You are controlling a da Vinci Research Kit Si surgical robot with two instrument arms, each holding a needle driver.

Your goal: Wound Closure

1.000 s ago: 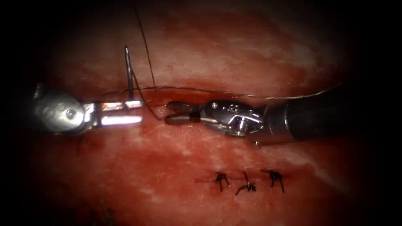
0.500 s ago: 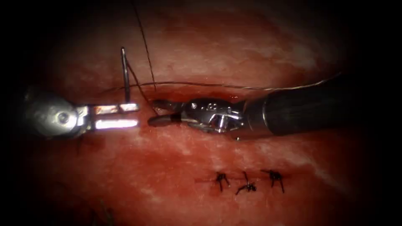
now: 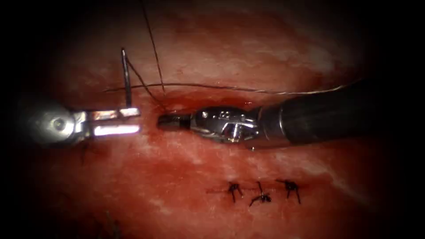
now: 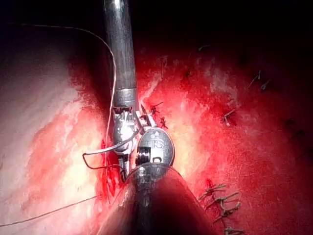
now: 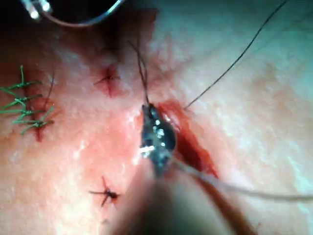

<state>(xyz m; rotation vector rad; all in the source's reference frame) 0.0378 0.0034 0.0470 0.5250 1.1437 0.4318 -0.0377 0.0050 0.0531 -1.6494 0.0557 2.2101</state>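
The left claw [image 3: 133, 120] grips the needle [image 3: 126, 77] near its base, upright and clear of the tissue [image 3: 248, 53], while the right claw [image 3: 164, 120] is closed on the thread [image 3: 146, 88] beside the cut [image 3: 199, 99], seemingly to keep it taut.

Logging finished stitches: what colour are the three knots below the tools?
Black knotted stitches, clearest in the endoscope view.
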